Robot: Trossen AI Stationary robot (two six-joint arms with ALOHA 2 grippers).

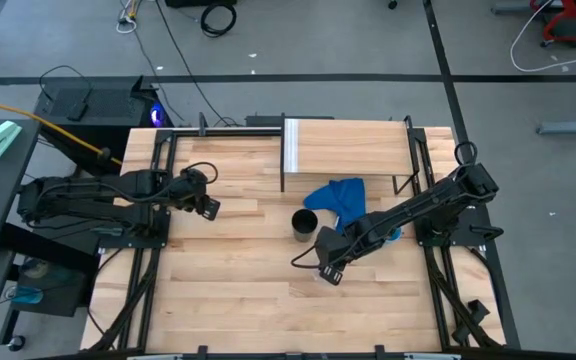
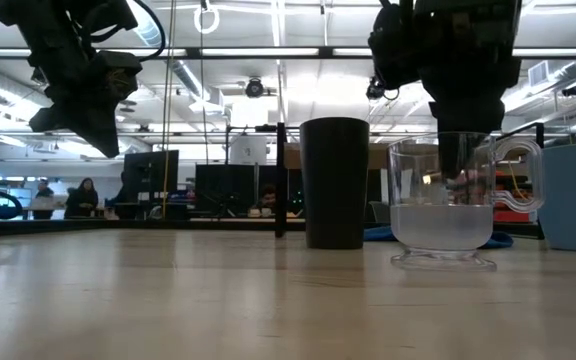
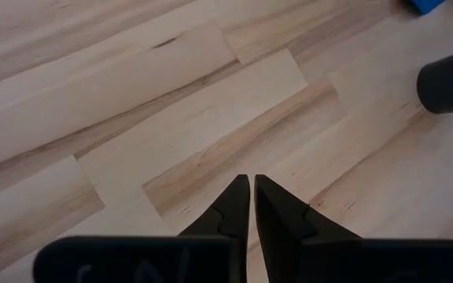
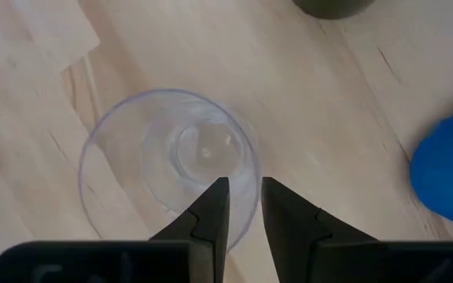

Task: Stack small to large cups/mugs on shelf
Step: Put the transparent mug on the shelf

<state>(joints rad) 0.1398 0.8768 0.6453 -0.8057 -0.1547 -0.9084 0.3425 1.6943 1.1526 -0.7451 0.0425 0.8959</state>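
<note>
A small clear glass (image 2: 442, 215) with a side handle (image 2: 524, 176) stands on its base on the plank table. My right gripper (image 4: 244, 182) is down on its rim, near the table's middle (image 1: 330, 272). A tall black tumbler (image 1: 305, 225) stands upright just beyond it. A blue cup (image 4: 445, 179) stands to the right, partly under my right arm. The pale wood shelf (image 1: 348, 148) stands at the far edge. My left gripper (image 3: 252, 185) is shut and empty, held above the left part of the table (image 1: 208, 205). My right gripper is part open astride the clear glass's rim wall (image 4: 252, 196), one finger inside the glass and one outside. The fingers come from above, pointing down. The glass stands upright with its base (image 2: 444, 261) on the table.
A crumpled blue cloth (image 1: 336, 196) lies between the shelf and the black tumbler. Bare planks stretch across the near and left parts of the table (image 1: 228, 290). Black frame rails (image 1: 138, 290) run along both sides.
</note>
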